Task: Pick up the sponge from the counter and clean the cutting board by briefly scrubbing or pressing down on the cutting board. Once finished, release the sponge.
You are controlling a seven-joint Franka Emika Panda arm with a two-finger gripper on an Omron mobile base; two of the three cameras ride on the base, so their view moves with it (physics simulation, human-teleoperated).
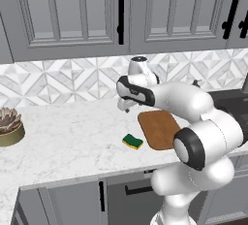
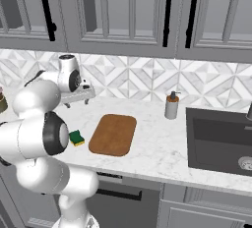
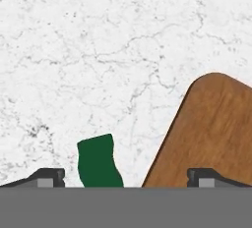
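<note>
Sponge (image 3: 99, 160) lies clear of the spread pincer (image 3: 125, 177) fingertips, untouched.

Premises: a domestic kitchen. Evidence: white marble-look bench (image 2: 157, 148) above grey cabinets, grey wall cupboards (image 2: 123, 11) with black handles, patterned tile backsplash (image 2: 206, 82), dark inset sink (image 2: 216, 138), soap dispenser (image 2: 172, 105), wooden cutting board (image 2: 113, 134).

Over at far left, a potted succulent (image 1: 8, 124) in a tan bowl. Right of centre, a soap dispenser (image 2: 172, 105) standing upright near the black sink (image 2: 219, 141). Behind, patterned tile backsplash (image 2: 138, 80); above, grey cabinets (image 2: 123, 11) with black handles (image 2: 168, 13).
</note>
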